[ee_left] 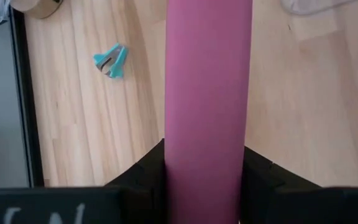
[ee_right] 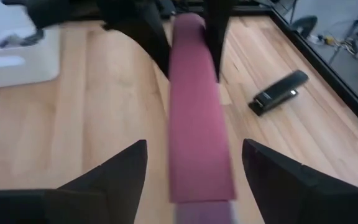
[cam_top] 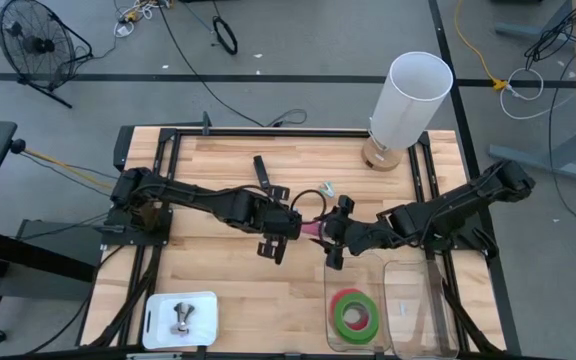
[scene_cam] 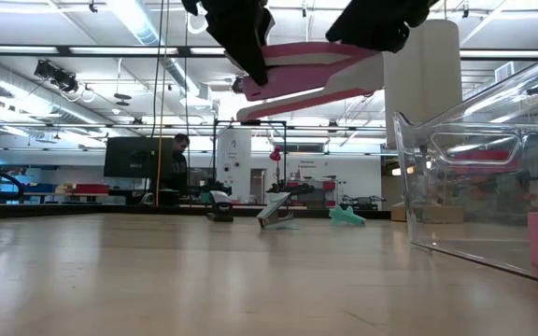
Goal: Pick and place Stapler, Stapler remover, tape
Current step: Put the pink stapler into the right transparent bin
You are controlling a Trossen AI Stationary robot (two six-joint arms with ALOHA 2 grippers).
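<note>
A pink stapler [cam_top: 311, 228] hangs in the air over the table's middle, between my two grippers. My left gripper [cam_top: 296, 226] is shut on its left end. My right gripper [ee_right: 196, 163] is open, with a finger on either side of the stapler's right end and a gap on both sides. A teal staple remover [ee_left: 112, 60] lies on the wood farther back, and a black stapler [ee_right: 278, 92] lies near it. A red tape roll [cam_top: 351, 298] and a green one [cam_top: 360, 318] lie in a clear bin [cam_top: 330, 300]. My left gripper pinches the pink stapler's two long sides [ee_left: 174, 158] between its two fingers, at the stapler's left end. The fingers reach down at a slant from above and lie across the stapler, which sticks out ahead of them. The stapler is lifted clear of the table, roughly level [scene_cam: 316, 70].
A second clear bin [cam_top: 418, 305] stands beside the first at the near right. A tall white cylinder [cam_top: 408, 100] stands at the far right. A white tray [cam_top: 158, 322] with a metal piece sits at the near left. A person shows in the room beyond [scene_cam: 181, 154].
</note>
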